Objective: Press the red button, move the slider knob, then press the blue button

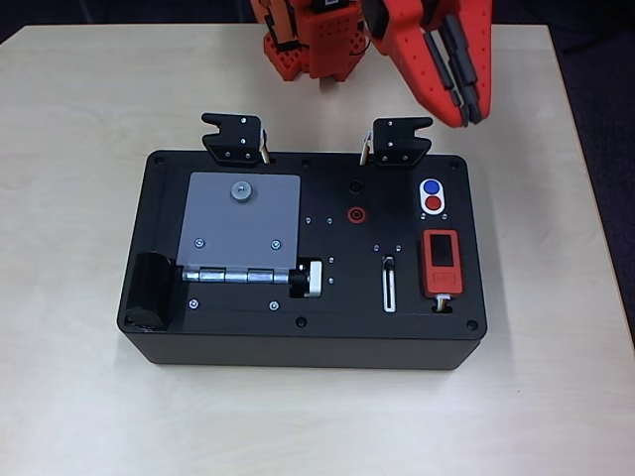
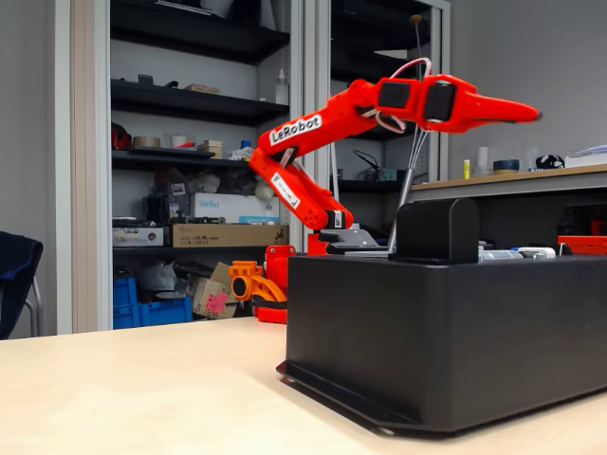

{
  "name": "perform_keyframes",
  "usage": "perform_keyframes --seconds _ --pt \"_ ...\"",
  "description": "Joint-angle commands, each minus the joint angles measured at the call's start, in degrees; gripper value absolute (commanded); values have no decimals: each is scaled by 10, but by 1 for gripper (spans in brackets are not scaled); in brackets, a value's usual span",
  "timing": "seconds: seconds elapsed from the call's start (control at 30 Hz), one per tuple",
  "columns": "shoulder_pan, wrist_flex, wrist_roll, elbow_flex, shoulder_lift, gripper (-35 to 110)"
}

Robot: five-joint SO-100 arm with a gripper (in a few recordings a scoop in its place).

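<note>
A pale wooden counter (image 1: 79, 119) is shown bearing a black task box (image 1: 298, 342), with shelving full of cartons seen behind it in the fixed view. On the box top, in the overhead view, a grey hinged plate (image 1: 238, 228) lies at the left, with a ribbed white-and-black knob (image 1: 310, 279) at its lower right corner. Two black latches (image 1: 234, 137) are mounted at the far edge. The blue button (image 1: 431, 187) and the red button (image 1: 433, 203) sit in one white oval at the right, above a red module (image 1: 440, 261). The slider knob (image 1: 388, 263) is seen at the upper end of its white-rimmed slot. The orange hand (image 1: 464, 111) is held above the counter beyond the box, touching nothing; its fingers are drawn together and empty.
</note>
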Motion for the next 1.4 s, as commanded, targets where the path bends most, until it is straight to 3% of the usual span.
perform_keyframes --seconds 0.0,0.27,0.4,0.67,1.37 --pt "-11 47 -2 -78 -57 0" --pt "-27 194 25 -205 -169 0" --pt "-42 262 112 -232 -200 14" --pt "-72 287 210 -228 -221 40" --pt "-37 339 218 -229 -283 49"
